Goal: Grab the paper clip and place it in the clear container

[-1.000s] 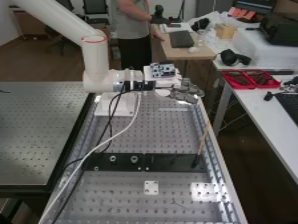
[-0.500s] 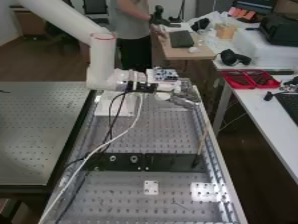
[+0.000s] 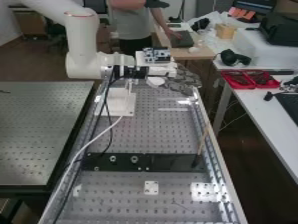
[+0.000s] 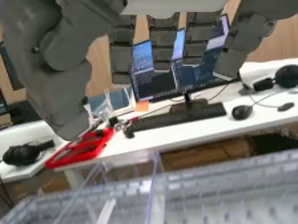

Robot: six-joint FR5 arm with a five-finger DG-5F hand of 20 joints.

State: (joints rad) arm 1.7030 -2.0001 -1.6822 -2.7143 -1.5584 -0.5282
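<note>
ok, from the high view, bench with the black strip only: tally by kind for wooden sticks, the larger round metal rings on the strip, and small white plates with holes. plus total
Wooden stick: 1
Larger round metal rings: 2
Small white plate: 1
Total: 4

Hand [image 3: 181, 84]: dark grey; six-jointed tubular arm [image 3: 81, 45] behind it: white with a red ring; long flat metal bench top [image 3: 143, 135] under the hand: silver-grey, regular grid of dark holes; narrow rectangular plate [image 3: 169, 162] nearer the camera than the hand: black; shallow rectangular plastic tray [image 4: 80, 149] beyond the hand: red.
</note>
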